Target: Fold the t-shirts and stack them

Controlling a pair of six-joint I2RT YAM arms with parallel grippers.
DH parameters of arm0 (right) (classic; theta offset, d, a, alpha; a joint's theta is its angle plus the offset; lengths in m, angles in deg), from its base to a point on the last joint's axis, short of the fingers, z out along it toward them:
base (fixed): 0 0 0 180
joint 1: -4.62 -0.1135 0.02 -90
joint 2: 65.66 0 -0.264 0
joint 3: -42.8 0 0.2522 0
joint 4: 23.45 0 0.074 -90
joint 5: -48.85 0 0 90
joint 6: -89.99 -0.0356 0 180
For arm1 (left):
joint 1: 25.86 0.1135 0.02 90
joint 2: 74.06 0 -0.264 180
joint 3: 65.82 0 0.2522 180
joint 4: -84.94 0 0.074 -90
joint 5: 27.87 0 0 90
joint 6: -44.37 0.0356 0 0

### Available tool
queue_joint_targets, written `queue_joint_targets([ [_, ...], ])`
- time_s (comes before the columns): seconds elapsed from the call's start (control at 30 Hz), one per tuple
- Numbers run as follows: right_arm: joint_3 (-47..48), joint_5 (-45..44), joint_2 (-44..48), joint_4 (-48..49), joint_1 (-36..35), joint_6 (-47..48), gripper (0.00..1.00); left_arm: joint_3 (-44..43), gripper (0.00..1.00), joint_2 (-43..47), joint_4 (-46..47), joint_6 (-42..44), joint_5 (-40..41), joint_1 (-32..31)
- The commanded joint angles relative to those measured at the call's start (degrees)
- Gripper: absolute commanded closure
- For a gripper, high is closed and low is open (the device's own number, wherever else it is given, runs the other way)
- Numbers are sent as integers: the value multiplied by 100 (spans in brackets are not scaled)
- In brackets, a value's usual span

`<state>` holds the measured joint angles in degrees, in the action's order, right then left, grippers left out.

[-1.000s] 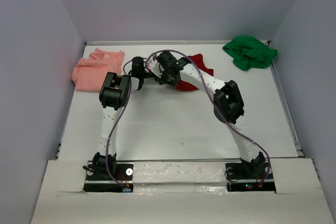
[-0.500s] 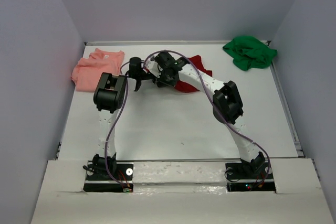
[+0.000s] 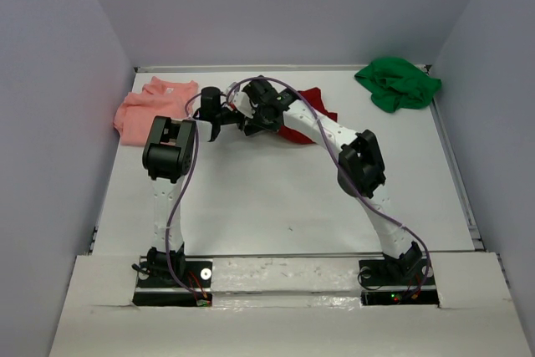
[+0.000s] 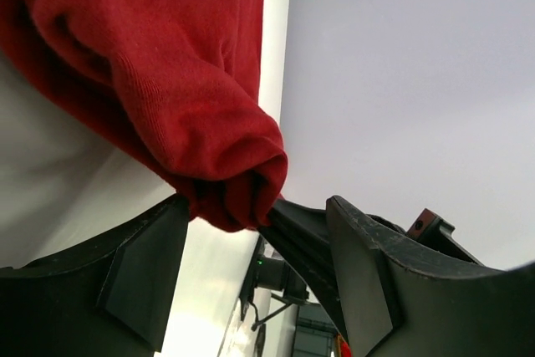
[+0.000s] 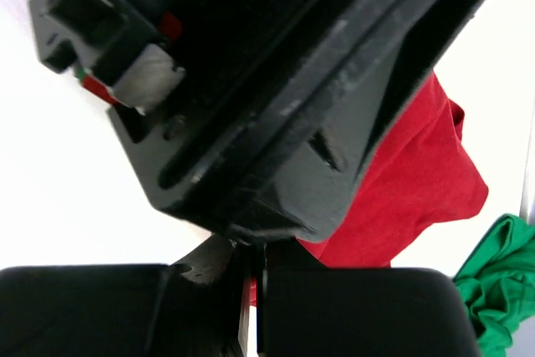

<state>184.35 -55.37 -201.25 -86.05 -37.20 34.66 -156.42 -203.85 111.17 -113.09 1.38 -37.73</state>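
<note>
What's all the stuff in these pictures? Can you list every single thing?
pink t-shirt: one, salmon pink, far left of the table
red t-shirt: one, dark red, far middle, partly hidden by the arms
green t-shirt: one, bright green, crumpled in the far right corner
table: one, white, under everything
walls: pale grey-lilac, around three sides
left arm: one, white and black, reaching to the far middle
right arm: one, white and black, reaching to the far middle
left gripper: one, black, open, at the red t-shirt's corner
right gripper: one, black, shut on the red t-shirt
</note>
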Motion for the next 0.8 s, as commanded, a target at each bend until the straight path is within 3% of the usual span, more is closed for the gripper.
queue_joint_targets([
  [0.0, 124, -432, 59, 683, 34, 224, 100, -103, 24, 508, -245, 277, -569, -174],
  [0.4, 106, -608, 156, 815, 139, 364, 100, 28, 24, 737, -1325, 1068, -315, -166],
  [0.77, 247, -617, 129, 806, 245, 391, 100, 424, 24, 807, -1467, 1262, -25, -368],
])
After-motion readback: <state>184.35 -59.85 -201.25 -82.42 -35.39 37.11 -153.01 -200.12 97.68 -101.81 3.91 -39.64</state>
